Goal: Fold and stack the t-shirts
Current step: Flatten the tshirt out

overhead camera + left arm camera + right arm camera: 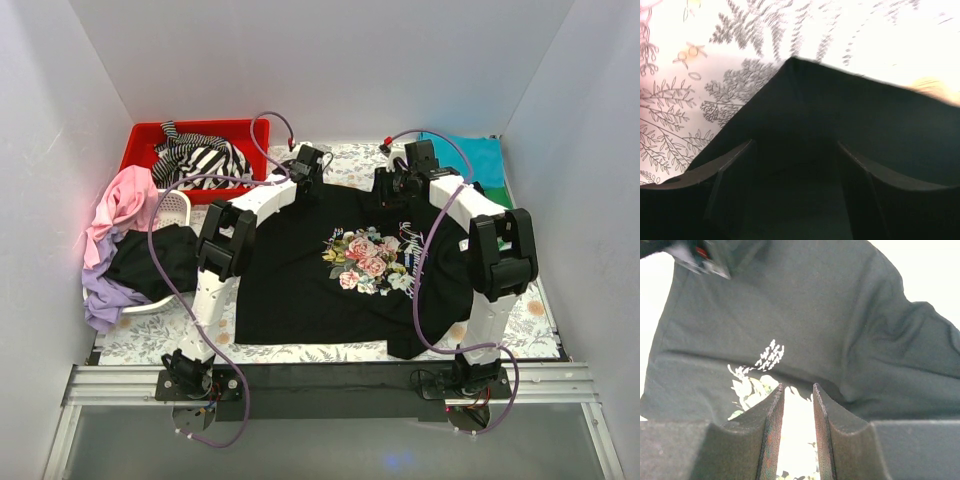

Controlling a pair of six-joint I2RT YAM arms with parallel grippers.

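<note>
While both arms reach to the far edge of the black tee (300,285), the shirt lies spread flat on the leaf-patterned worktop (300,350), print side up. The left tool (795,145) stands wide, its two fingers (730,172) well apart. A corner of the black cloth lies just ahead of and below the fingertips, with bare worktop beyond that corner. Nothing is gripped there.

The right tool (798,386) is narrow, with only a slim bright gap between its fingers (767,430) and no cloth seen pinched in it. Directly ahead of its tips is the pale lettering (770,354), and the dark body of the shirt runs on beyond that, creased toward the tool's right. The rose print (365,258) sits on the arm-base side of this tool.

Out to the left tool's left stands a red bin (140,135) holding the striped tee (200,158). Nearer the arm bases on that side, a white basket (178,205) carries the pink tee (125,195), the lilac tee (105,295) and some black cloth. The teal tee (478,158) lies just to the right tool's right.
</note>
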